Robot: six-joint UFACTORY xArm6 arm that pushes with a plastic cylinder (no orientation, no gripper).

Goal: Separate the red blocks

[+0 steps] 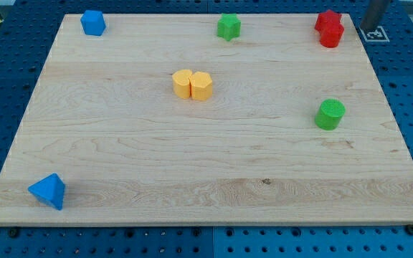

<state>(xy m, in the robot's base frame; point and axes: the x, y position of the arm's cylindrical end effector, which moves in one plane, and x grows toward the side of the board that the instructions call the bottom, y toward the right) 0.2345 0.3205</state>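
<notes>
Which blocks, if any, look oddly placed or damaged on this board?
Nothing looks damaged or spilled. The two red blocks sit pressed together at the board's top right corner; the yellow pair also touches. My tip stands right of the reds, off the board.

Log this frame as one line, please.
red blocks: touching, view's top right | my tip: right of them, off the board, no contact | separation: not begun

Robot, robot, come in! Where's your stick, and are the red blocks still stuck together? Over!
My tip at the view's top right, just right of the red blocks. Reds touching, not yet separated. Nothing between tip and reds.
</notes>
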